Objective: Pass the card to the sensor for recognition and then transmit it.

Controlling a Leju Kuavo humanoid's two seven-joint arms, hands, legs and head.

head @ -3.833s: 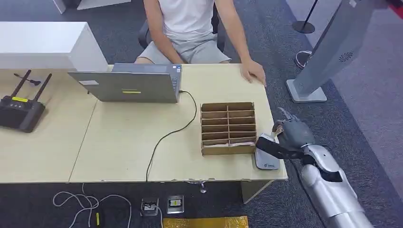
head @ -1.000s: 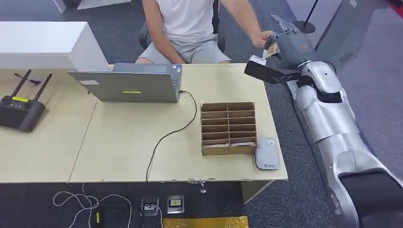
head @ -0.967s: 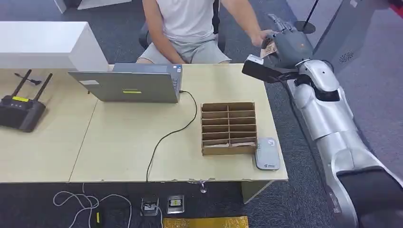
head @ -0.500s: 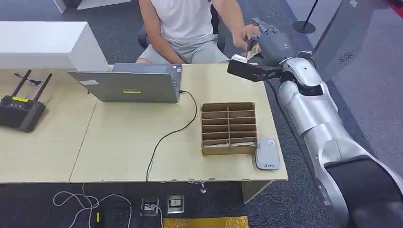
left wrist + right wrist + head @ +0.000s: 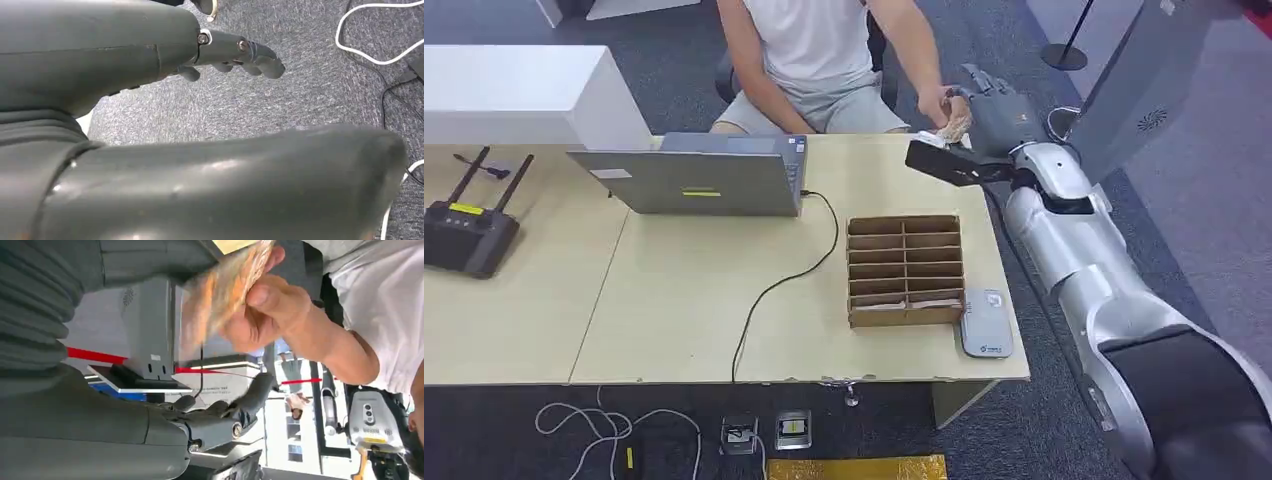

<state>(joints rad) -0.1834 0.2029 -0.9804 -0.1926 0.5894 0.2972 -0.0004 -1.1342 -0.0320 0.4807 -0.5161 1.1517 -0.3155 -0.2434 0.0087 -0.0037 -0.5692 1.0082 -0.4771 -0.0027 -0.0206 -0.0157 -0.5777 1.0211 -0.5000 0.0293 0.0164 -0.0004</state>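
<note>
One card [image 5: 951, 128] is the thing to watch, and it is up in the air past the far right corner of the table [image 5: 674, 300]. The robot's right hand [image 5: 989, 110] has let go of it. The person's hand [image 5: 936, 103] has hold of one side, thumb on top. In the right wrist view the card [image 5: 225, 285] looks orange and blurry, so I cannot read it.

I think the job is close to done. The sensor [image 5: 985, 322], a small grey pad, lies at the near right edge of the table, touching the brown box with slots [image 5: 905, 270], and the card is well apart from it. What is left, I guess, is for the robot to draw its arm back.

The left hand [image 5: 235, 55] hangs over the carpet with nothing in it, fingers a little curled and apart. A laptop [image 5: 689, 178] sits in front of the person.
</note>
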